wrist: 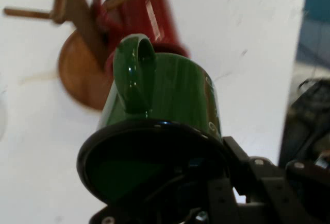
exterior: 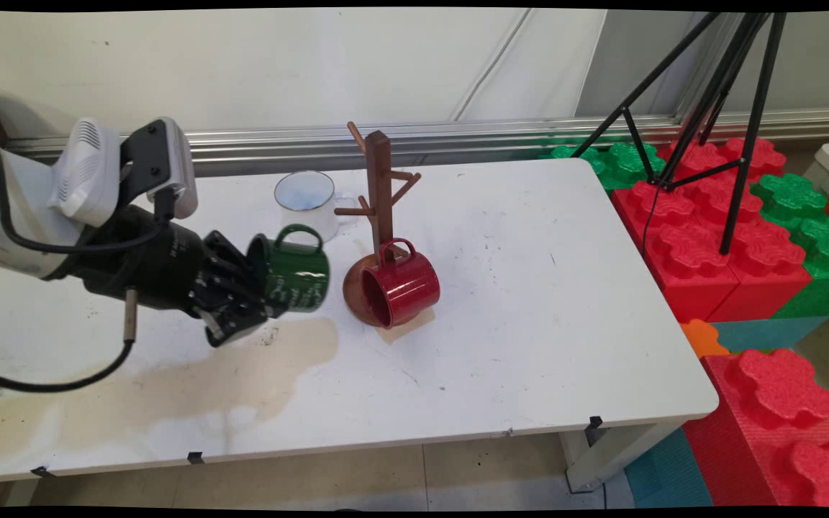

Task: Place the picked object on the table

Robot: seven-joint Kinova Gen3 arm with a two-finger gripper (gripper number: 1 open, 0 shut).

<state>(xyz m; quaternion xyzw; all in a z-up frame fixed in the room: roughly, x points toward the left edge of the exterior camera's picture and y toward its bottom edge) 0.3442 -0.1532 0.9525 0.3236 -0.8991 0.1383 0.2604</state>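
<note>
The pincer [exterior: 260, 291] pinches the green mug [exterior: 296, 273] by its rim, held sideways above the worktop [exterior: 529, 324], beside the red mug [exterior: 404, 288] hanging on the wooden mug tree [exterior: 380, 194]

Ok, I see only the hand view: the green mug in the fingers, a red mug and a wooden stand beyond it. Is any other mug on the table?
Observer: Yes. In the main view a white mug stands upright beyond the green mug, left of the wooden stand.
Operator: And the pegs of the stand, are they free?
Observer: Not all. The red mug hangs by its handle from a low peg.
</note>
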